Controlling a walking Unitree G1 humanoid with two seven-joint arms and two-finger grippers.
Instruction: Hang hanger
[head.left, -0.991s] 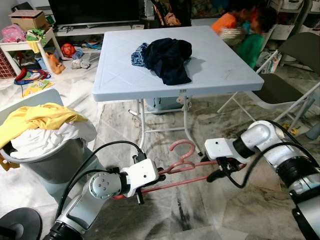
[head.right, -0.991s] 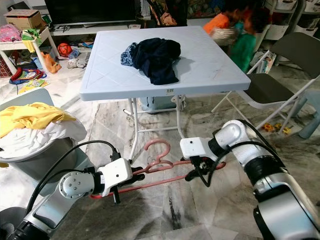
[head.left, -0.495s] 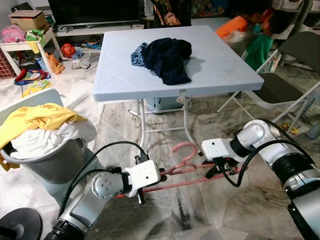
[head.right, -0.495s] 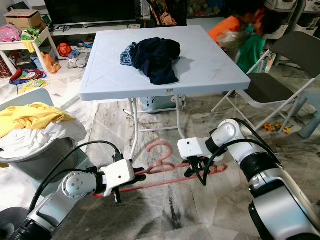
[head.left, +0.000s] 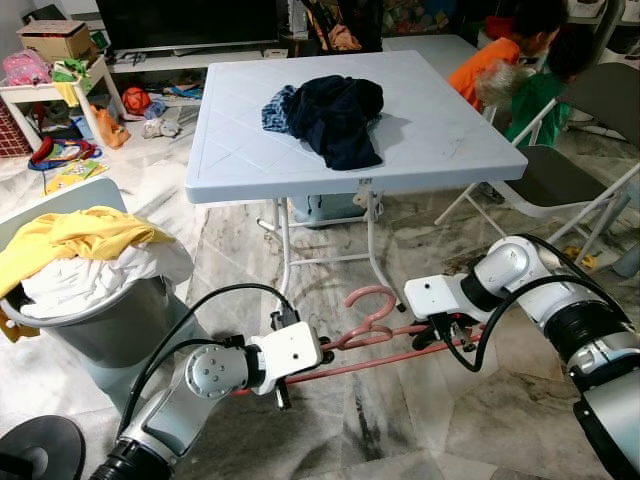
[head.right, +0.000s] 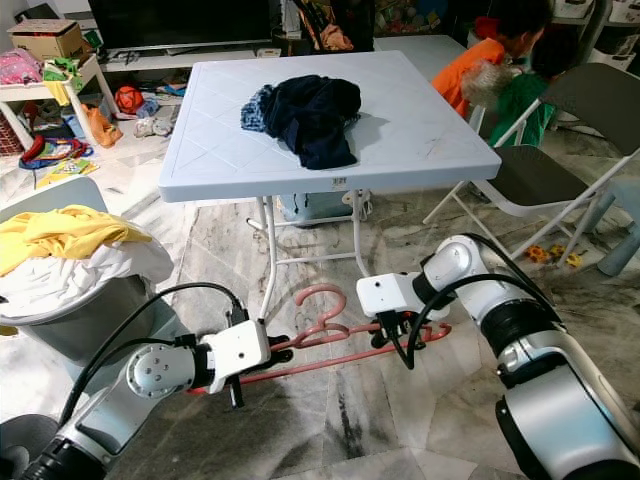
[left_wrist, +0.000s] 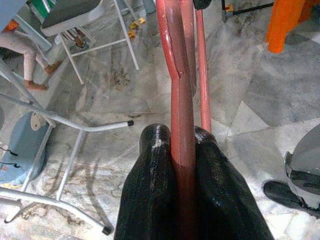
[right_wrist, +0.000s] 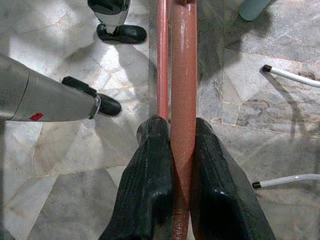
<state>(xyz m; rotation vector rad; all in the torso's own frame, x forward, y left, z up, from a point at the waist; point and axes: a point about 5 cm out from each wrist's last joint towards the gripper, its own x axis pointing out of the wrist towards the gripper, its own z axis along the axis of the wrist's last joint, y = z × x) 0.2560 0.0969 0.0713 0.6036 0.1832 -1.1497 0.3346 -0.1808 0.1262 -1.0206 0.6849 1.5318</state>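
Note:
A pink plastic hanger (head.left: 365, 345) hangs level above the marble floor, held between both arms in front of the table, its hook (head.left: 372, 298) pointing up and away. My left gripper (head.left: 312, 351) is shut on the hanger's left arm; the left wrist view has both black fingers (left_wrist: 150, 190) pressed against the pink bar (left_wrist: 181, 125). My right gripper (head.left: 447, 330) is shut on the right arm of the hanger, and the right wrist view has its fingers (right_wrist: 150, 185) clamped on the bar (right_wrist: 183, 75).
A white folding table (head.left: 240, 130) carrying dark clothes (head.left: 335, 115) stands just ahead. A laundry basket (head.left: 100, 310) full of clothes is at my left. A folding chair (head.left: 560, 180) and two people (head.left: 520, 70) are at the right rear.
The hanger and both grippers have shifted only slightly, the right gripper a touch to the left. The people at the rear right have moved slightly to the right.

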